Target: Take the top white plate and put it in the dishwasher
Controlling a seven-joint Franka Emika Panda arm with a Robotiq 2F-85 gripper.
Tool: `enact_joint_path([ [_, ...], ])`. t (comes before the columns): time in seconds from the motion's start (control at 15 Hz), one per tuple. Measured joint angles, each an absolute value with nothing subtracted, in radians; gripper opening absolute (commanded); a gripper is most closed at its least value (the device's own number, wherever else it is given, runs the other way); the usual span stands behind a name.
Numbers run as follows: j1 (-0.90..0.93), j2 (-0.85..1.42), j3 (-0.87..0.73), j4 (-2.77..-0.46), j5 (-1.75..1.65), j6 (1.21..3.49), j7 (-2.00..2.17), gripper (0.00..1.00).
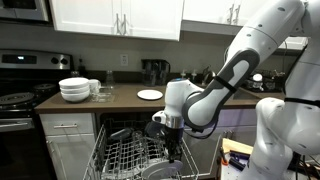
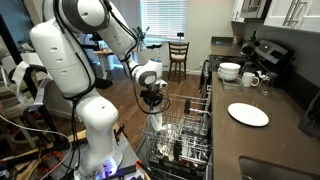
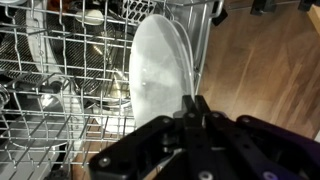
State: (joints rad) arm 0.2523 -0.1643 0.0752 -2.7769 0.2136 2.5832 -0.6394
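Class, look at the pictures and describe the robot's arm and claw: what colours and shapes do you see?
The arm is built of thick, rounded, glossy white segments with dark grey bands at the joints. The claw is matt black and blocky, with narrow black fingers. No markings are readable.

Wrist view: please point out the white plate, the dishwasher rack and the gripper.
white plate (image 3: 158,70), wrist view, middle of its face
dishwasher rack (image 3: 32,118), wrist view, its grey wire grid
gripper (image 3: 195,101), wrist view, between its fingertips
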Motion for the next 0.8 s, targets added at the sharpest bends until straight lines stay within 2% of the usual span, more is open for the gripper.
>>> enact_joint_path([
  [0.8,0.276,-0.203,0.049,-2.777,0.334,2.539,-0.671,0.01],
])
